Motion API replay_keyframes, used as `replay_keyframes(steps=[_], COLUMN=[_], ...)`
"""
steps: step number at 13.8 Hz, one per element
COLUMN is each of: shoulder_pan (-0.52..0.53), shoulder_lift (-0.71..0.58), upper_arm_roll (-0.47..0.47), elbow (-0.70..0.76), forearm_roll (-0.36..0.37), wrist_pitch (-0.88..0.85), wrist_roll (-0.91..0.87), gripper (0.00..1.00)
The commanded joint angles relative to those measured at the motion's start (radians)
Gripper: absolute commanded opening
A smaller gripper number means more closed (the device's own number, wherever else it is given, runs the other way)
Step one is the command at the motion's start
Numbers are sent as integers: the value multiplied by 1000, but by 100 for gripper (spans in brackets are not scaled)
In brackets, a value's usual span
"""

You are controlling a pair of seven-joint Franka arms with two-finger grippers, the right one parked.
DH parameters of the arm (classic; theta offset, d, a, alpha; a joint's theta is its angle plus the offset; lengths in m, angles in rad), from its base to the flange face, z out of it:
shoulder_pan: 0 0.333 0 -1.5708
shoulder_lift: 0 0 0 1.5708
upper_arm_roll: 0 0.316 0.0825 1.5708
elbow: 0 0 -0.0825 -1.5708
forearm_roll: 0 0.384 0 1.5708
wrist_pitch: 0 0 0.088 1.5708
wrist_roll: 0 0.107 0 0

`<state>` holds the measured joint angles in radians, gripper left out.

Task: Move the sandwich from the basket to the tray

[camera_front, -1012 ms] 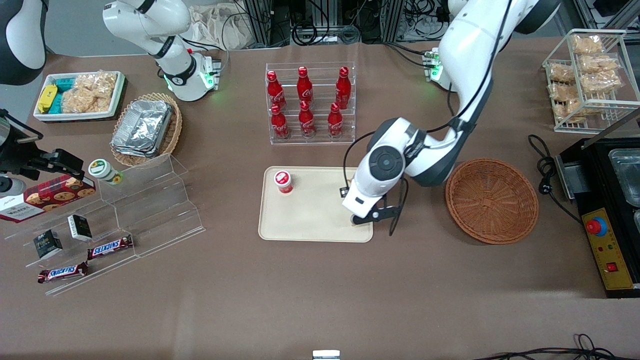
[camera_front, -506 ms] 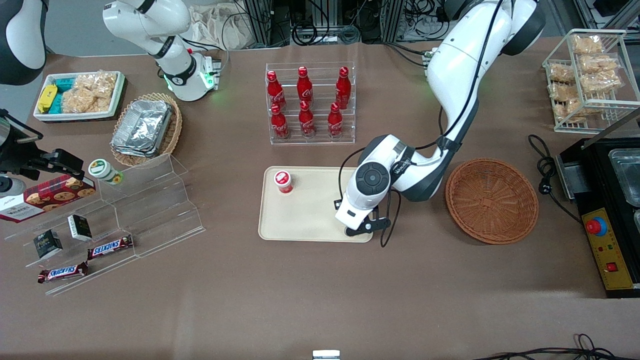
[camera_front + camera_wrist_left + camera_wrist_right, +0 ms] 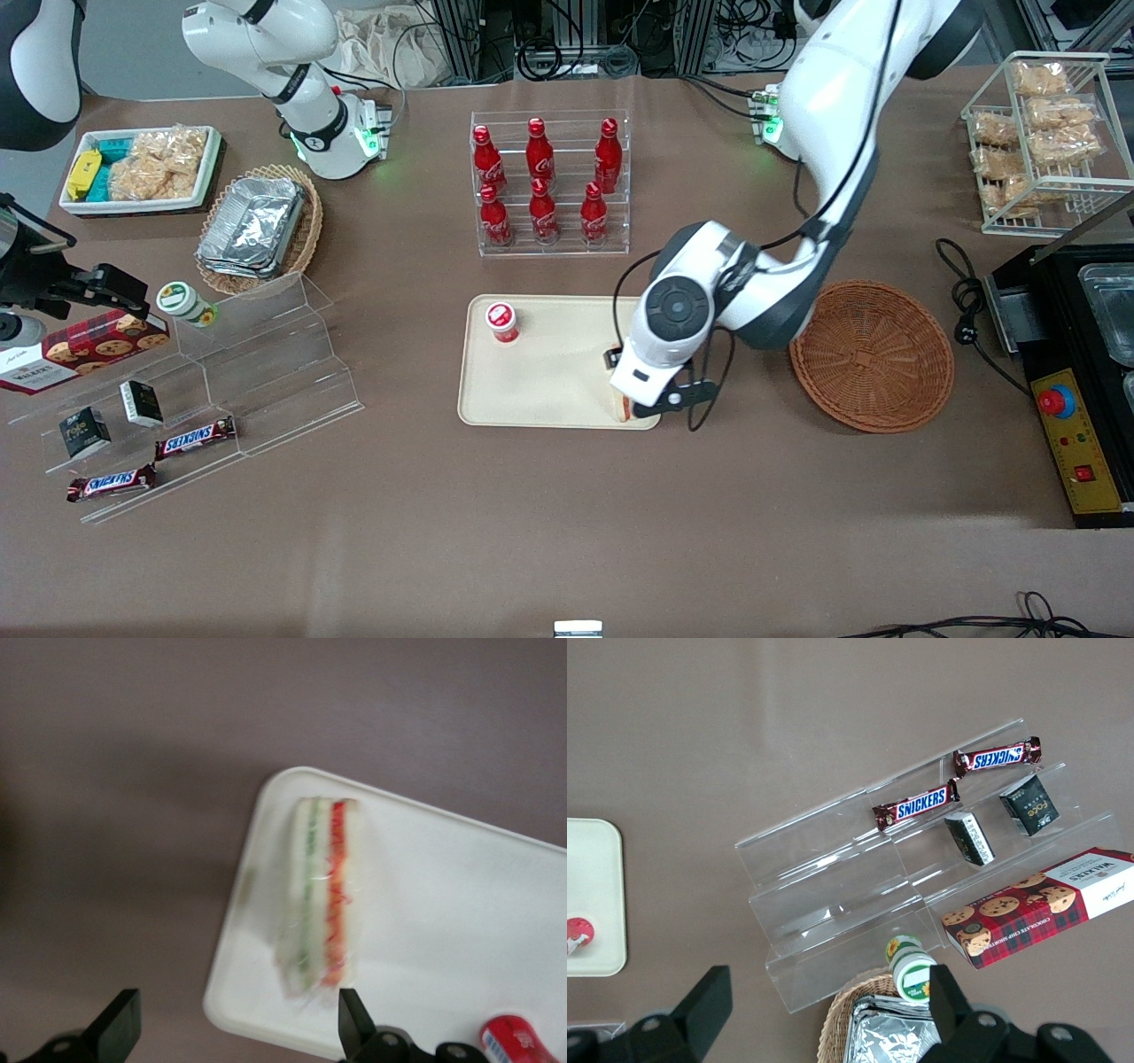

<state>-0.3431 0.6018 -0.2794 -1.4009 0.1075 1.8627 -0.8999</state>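
Spread wide and holding nothing, the gripper hangs over the tray above the sandwich, which lies on that tray at its corner nearest the front camera toward the working arm's end, with the basket beside the tray and apart.

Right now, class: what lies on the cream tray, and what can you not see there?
On the tray: a red-capped bottle and the sandwich at one corner, released. The open gripper hovers above it. In the front view the arm hides most of the sandwich.
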Motion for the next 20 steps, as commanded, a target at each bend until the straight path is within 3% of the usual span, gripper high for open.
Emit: replay_keyframes(steps=[1,5,9,17,20], shoulder_pan=[76,124,245,507,550], shoulder_lift=[-224,-463,-643,-674,-619], upper_arm_roll=[-6,0,3,9,11], elbow=[-151,-370,-507,-435,-347], forearm_roll=[-12,-20,-45,-35,-25], wrist_pitch=[-72,-56,-79,-250,-298], wrist_roll=[76,133,431,1053,1142], gripper=[100,100,100,100,100])
